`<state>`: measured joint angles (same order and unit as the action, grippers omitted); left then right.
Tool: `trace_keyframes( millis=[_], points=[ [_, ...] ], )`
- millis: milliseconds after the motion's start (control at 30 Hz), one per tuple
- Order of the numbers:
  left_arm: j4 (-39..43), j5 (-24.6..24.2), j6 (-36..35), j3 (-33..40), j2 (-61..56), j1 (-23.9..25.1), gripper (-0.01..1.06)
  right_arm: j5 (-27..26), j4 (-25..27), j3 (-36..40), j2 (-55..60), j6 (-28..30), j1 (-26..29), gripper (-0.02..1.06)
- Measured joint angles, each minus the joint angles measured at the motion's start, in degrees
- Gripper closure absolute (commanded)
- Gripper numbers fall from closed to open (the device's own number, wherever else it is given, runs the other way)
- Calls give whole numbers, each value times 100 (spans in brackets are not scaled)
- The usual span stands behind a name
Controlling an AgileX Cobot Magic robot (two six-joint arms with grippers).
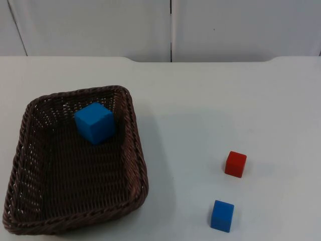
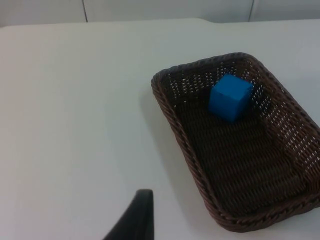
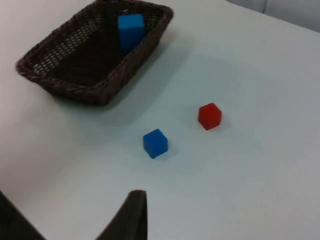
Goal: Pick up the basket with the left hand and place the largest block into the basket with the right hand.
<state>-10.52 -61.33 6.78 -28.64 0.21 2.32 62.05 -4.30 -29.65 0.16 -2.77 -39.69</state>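
The large blue block (image 1: 94, 122) sits inside the dark brown wicker basket (image 1: 30, 211), tucked up by the far wall and close to the far right corner, turned a little askew to the weave. In the left wrist view the same block (image 2: 229, 97) rests on the basket floor near the end wall, with the long stretch of floor on its near side bare. The basket (image 2: 175, 127) lies flat on the white table (image 1: 210, 95), on its left side, its near rim running close to the front edge of the top view and its left rim close to that view's left edge.

Out to the right, well apart from the basket, there's a small red block (image 1: 235, 163), and just nearer the front a small blue block (image 1: 222, 215); the two stand near each other but not touching. The right wrist view lines them up too: small blue block (image 3: 155, 143), small red block (image 3: 209, 115), and the basket (image 3: 60, 82) beyond with the big block (image 3: 131, 31) in it.

Between the basket's right rim and the two small blocks lies a wide open strip of table, and the whole far half up to the grey partition wall (image 1: 100, 25) is open as well.

A black fingertip of the left gripper (image 2: 134, 220) hangs above bare table beside the basket; a fingertip of the right gripper (image 3: 130, 217) hangs above bare table short of the small blocks. Whether either pair of jaws is released or clenched, I can't tell.
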Motion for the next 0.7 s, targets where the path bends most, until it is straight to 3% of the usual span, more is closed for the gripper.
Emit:
trace_keyframes(
  millis=[167,333,700],
  points=[
    [0,0,0,0,0,0,0,0,0,0,0,0,648,-1],
    [0,0,0,0,0,0,0,0,0,0,0,0,1679,-1],
    [0,0,0,0,0,0,0,0,0,0,0,0,3055,-1]
  ],
)
